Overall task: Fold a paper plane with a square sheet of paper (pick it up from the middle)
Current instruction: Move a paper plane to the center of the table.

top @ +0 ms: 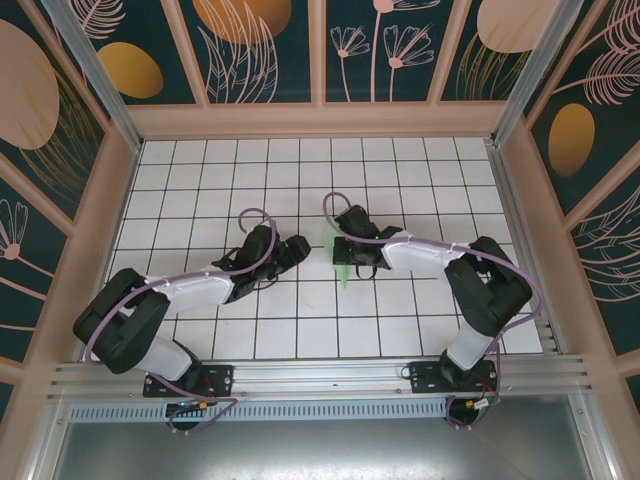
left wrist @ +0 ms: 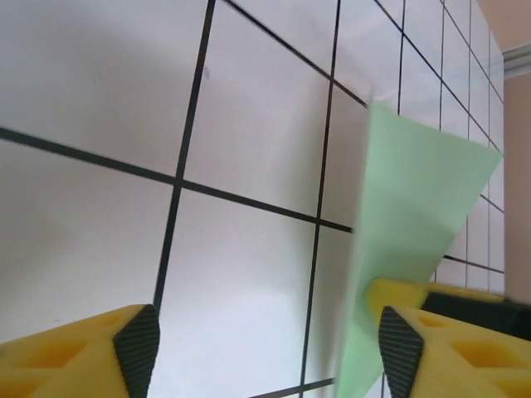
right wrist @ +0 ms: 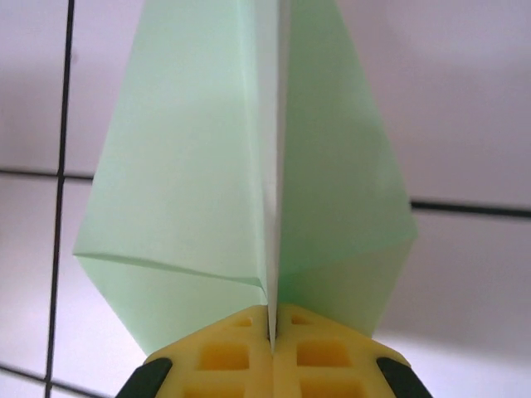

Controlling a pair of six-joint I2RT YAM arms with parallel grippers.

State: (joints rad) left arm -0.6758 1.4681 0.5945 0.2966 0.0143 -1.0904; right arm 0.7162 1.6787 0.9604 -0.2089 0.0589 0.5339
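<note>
Paper plane (right wrist: 249, 166) is pinched along its centre crease by the closed right end effector (right wrist: 271, 323), around the worktop's (top: 200, 330) middle, probably to press that fold sharp. The left end effector (left wrist: 270, 348) is spread open just beside it, with nothing gripped.

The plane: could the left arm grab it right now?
Probably yes: the open left gripper sits just beside the plane, nothing between them, though the right gripper pinches it.

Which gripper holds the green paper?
The right gripper: its jaws are shut on the centre fold of the paper. The left gripper is open, its fingers wide apart beside the paper.
</note>
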